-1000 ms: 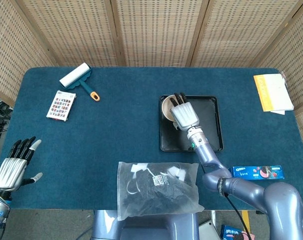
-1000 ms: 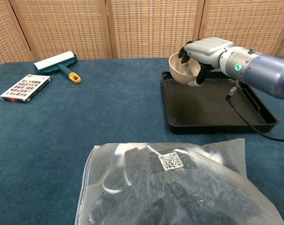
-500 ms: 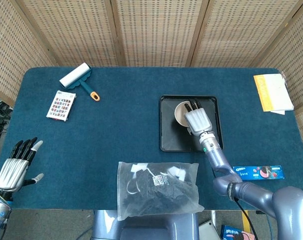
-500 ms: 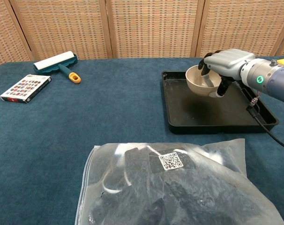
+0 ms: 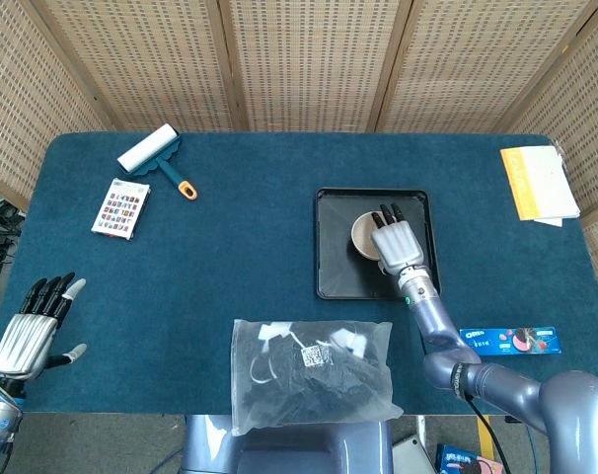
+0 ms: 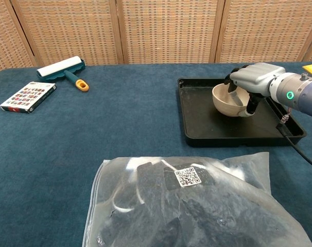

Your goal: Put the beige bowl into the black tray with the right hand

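Right hand grips beige bowl inside black tray; no writing legible.

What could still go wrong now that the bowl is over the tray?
The right hand grips the bowl by its rim, with fingers hooked inside. If they catch as they let go, the bowl may tip or get dragged along. The bowl looks tilted and it is hard to tell whether it rests on the tray yet; released now, it could drop and wobble. The hand's cable hangs by the tray's edge and might snag.
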Robot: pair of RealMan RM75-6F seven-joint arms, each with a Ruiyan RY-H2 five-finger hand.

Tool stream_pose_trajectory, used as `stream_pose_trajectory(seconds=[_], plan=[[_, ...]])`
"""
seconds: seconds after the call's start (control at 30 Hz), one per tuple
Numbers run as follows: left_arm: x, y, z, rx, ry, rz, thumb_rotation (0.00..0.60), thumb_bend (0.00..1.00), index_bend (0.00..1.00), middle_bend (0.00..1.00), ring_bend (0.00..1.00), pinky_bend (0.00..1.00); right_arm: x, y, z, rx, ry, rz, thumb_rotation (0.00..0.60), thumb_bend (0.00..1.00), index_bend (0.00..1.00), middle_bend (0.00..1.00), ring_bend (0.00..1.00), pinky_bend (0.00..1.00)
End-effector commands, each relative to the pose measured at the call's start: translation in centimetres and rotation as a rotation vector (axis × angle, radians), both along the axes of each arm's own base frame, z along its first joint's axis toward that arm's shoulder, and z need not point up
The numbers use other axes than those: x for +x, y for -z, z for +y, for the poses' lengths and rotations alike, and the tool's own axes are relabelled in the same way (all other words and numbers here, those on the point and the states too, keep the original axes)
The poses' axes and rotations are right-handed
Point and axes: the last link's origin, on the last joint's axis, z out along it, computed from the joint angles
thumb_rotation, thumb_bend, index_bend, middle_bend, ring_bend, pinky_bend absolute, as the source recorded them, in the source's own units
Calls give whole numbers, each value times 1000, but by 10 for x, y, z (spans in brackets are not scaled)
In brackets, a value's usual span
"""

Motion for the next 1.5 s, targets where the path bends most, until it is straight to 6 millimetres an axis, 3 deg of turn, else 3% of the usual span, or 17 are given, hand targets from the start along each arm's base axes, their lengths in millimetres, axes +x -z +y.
stream_pose_trajectory(seconds=[0.03,0.13,0.27,0.5,0.77,1.0,1.13,1.33,1.5], plan=[[0,0,0,0,0,0,600,180,0,0,0,0,-3,0,1,8,13,14,600,414,656,173,0,62],[0,0,0,0,0,-1,600,180,0,0,0,0,-4,0,1,10,20,24,600,362,564,116,0,52],[0,0,0,2,-1,-3,600,180,0,0,0,0,-3,-3,2,16,19,34,600,319,369,15,0,42],[0,-1,0,0,1,-5,600,180,0,0,0,0,2,-14,5,-13,2,43,600,296,153,0,0,37],[1,0,-1,2,7,-7,600,180,0,0,0,0,8,-34,10,-73,-6,32,600,292,50,0,0,29],[1,0,-2,10,8,-8,600,180,0,0,0,0,3,-72,16,-169,-5,-14,600,282,0,0,0,2],[0,1,-2,9,-1,-28,600,179,0,0,0,0,-16,-104,27,-247,24,-77,600,260,0,0,0,0],[0,0,-2,26,0,-51,600,166,0,0,0,0,-62,-144,71,-346,45,-201,600,228,0,0,0,0],[3,-1,-3,59,12,-66,600,2,0,0,0,0,-98,-157,114,-394,85,-267,600,178,0,0,0,0]])
